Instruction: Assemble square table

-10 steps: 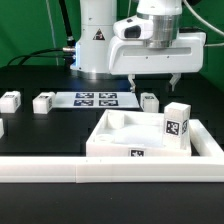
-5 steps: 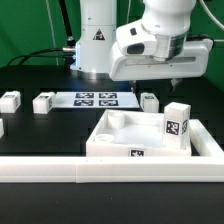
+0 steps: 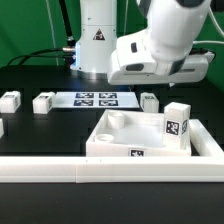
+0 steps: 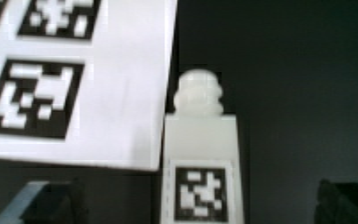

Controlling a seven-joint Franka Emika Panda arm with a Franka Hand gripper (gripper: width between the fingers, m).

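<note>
Hovering over a small white tagged leg block [image 4: 195, 150] with a knobbed end, which lies on the black bench [image 3: 35, 125] just beside the marker board [image 4: 69, 85], the hand [image 4: 194, 205] holds its dark fingers [image 4: 43, 205] spread wide and empty. Nearby sits the large white square plastic tabletop [image 3: 118, 141], another leg block [image 3: 177, 125] upright in its corner. Judged step: approaching a leg pickup. Next comes descent, centring across the block, clear of the board.
</note>
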